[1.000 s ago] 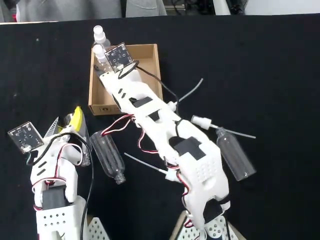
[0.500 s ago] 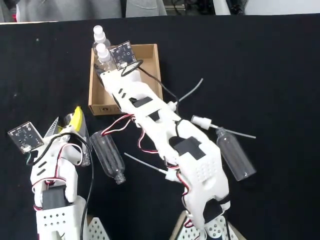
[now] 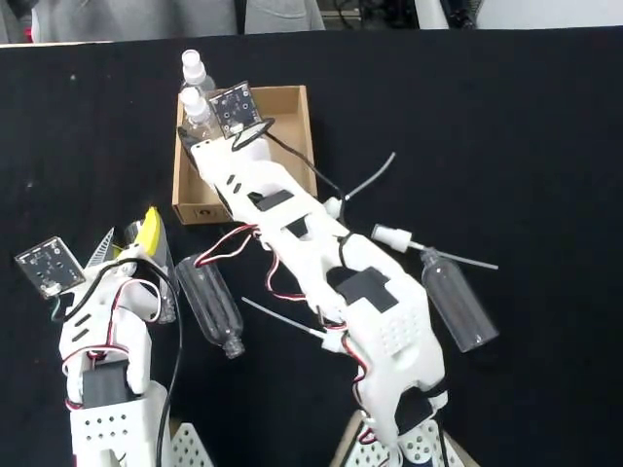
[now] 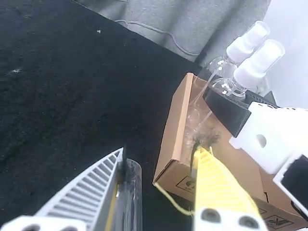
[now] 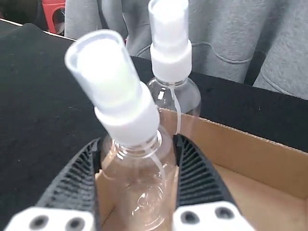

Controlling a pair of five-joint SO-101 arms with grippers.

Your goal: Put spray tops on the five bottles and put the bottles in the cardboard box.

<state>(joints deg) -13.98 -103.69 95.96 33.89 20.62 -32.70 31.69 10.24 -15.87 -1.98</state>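
My right gripper (image 5: 137,144) is shut on a clear bottle (image 5: 139,178) fitted with a white spray top (image 5: 113,82). It holds the bottle tilted over the far left corner of the cardboard box (image 3: 200,209). A second topped bottle (image 3: 193,66) stands upright just behind it. My left gripper (image 3: 127,233) is open near the table's front left, with a topless bottle (image 4: 129,192) between its jaws, close against the grey finger. Two more topless bottles lie on the cloth, one (image 3: 214,306) between the arms and one (image 3: 458,302) right of the right arm (image 3: 321,253).
Three loose spray tops with long tubes lie around the right arm: one (image 3: 336,206) near the box, one (image 3: 394,236) by the right-hand bottle, one (image 3: 336,339) near the arm's base. Black cloth (image 3: 506,117) covers the table.
The right gripper and its topped bottle shifted slightly to and fro at the box's corner. The left arm and the loose parts stayed put.
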